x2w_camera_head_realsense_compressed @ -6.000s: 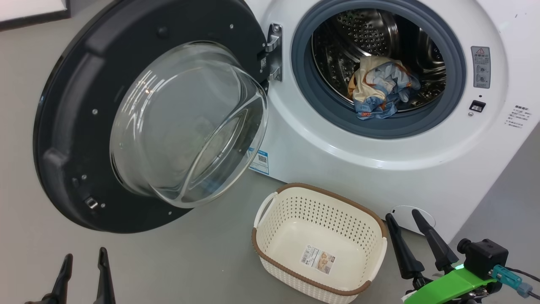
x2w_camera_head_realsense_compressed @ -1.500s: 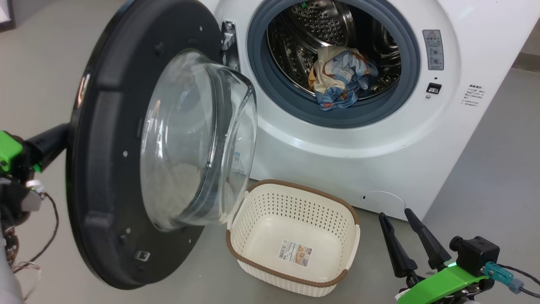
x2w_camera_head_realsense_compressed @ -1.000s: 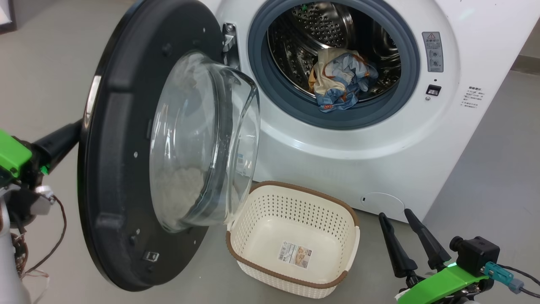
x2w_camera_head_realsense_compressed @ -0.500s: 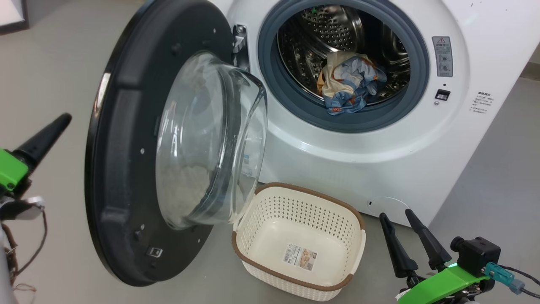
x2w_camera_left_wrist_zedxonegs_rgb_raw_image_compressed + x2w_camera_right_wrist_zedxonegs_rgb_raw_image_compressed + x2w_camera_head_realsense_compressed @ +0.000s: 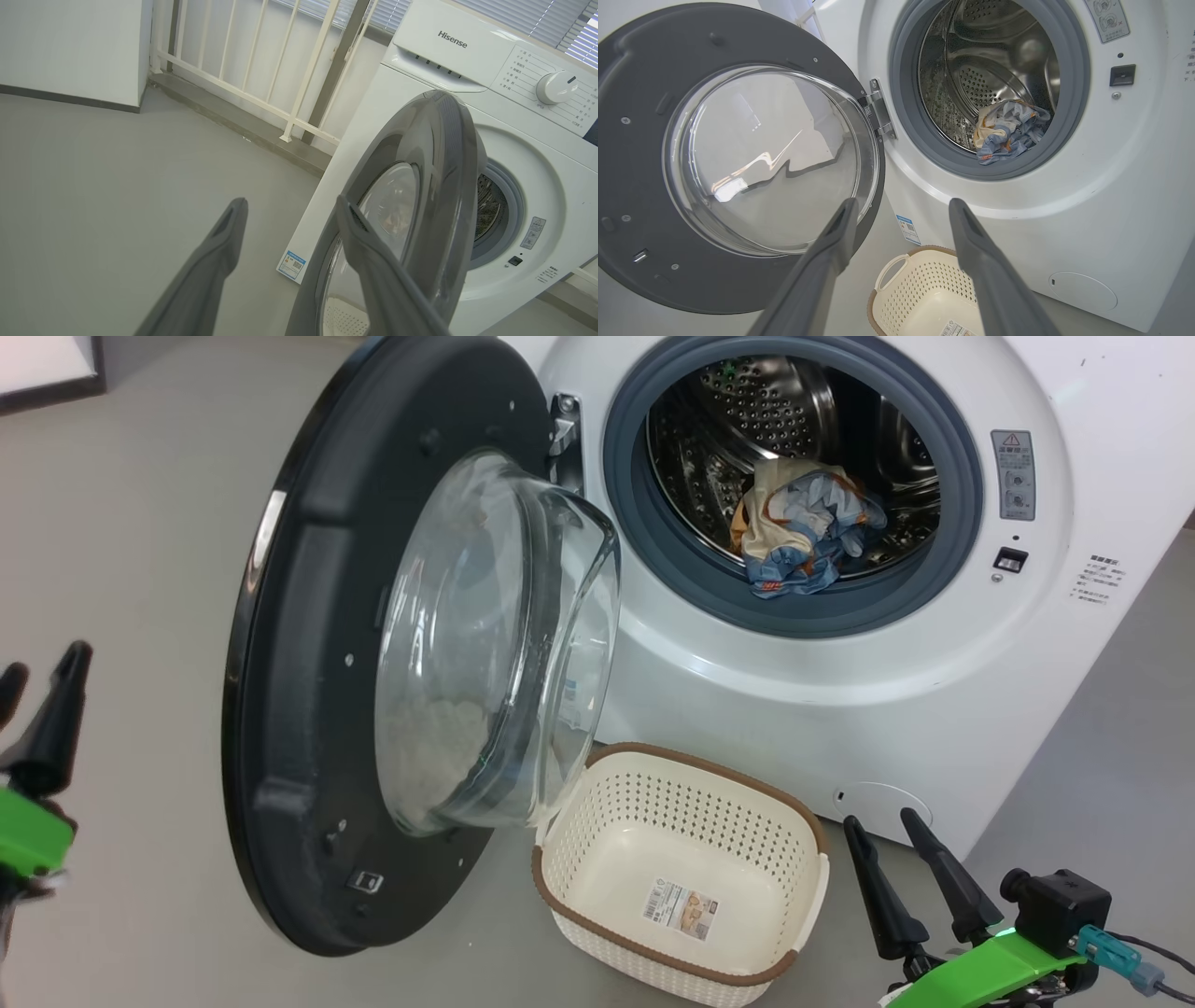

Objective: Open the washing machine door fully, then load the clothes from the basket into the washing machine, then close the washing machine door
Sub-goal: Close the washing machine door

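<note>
**Door half-swung, basket bare**

The clothes lie low at the front of the drum, upper right of the head view, close to the grey gasket. The basket stands empty on the floor, lower centre, just below the washing machine. That spot is handy for loading, and that part looks done. The washing machine door stands half-swung, centre left, its glass bowl overhanging the basket's left rim. The left jaws, at the left edge, are spread and grip nothing. They sit on the door's outer side, well placed, I'd say, for a push shut. The right jaws stand open and empty, lower right.
</note>
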